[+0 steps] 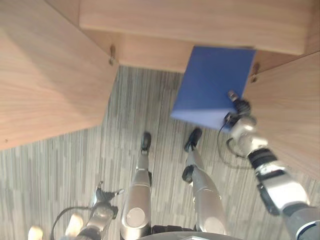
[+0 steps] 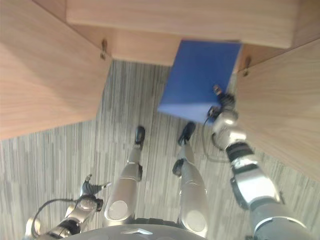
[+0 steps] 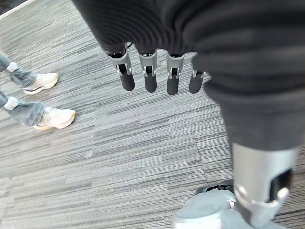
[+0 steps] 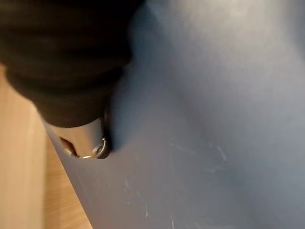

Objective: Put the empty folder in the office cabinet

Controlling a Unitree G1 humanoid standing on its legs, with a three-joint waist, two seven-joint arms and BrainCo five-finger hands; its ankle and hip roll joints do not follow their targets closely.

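The blue folder [image 1: 215,82] is held up flat in front of the wooden office cabinet [image 1: 190,20], its far edge at the cabinet's opening. My right hand [image 1: 239,111] grips the folder's near right corner. In the right wrist view the thumb [image 4: 90,143] presses on the folder's blue cover [image 4: 214,119]. My left hand [image 1: 102,202] hangs low at the lower left, away from the folder. Its fingers [image 3: 150,76] hang straight over the carpet and hold nothing.
The cabinet's left door [image 1: 45,70] and right door [image 1: 290,110] stand open on either side of the folder. Grey striped carpet [image 1: 60,165] lies below. A person's light shoes [image 3: 47,81] stand on the carpet near my left hand.
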